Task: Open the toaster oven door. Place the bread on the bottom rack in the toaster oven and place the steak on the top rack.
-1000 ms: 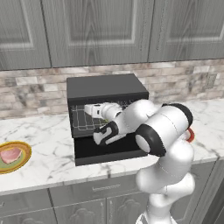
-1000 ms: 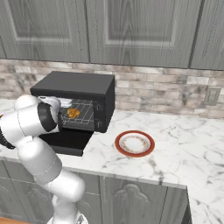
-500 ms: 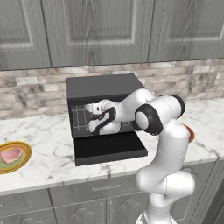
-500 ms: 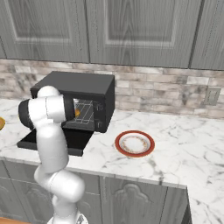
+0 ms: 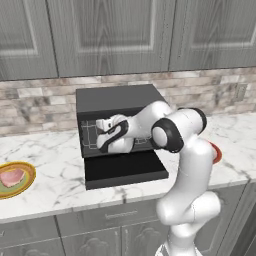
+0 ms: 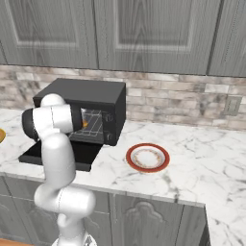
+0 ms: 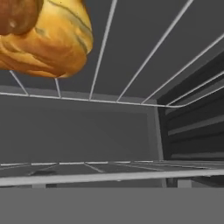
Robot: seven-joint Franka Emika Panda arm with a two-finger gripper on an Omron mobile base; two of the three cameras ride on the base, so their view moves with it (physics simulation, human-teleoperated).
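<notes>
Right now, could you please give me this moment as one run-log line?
door: black toaster oven door open, lying flat | arm: hand inside black box-shaped toaster oven | bread: golden-crusted bread on wire rack | steak: pink steak on plate

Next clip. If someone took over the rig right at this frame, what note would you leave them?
End effector: reaching inside the black box-shaped toaster oven; open or shut cannot be told.
Wide black oven door: folded down flat, so opening is done.
Golden-crusted bread slice: lying on a wire rack inside, apart from the end effector. Which rack is unclear, so check it.
Pink raw steak: on the yellow-green plate at the counter's left.
Left: withdraw the arm, then load the steak.
</notes>
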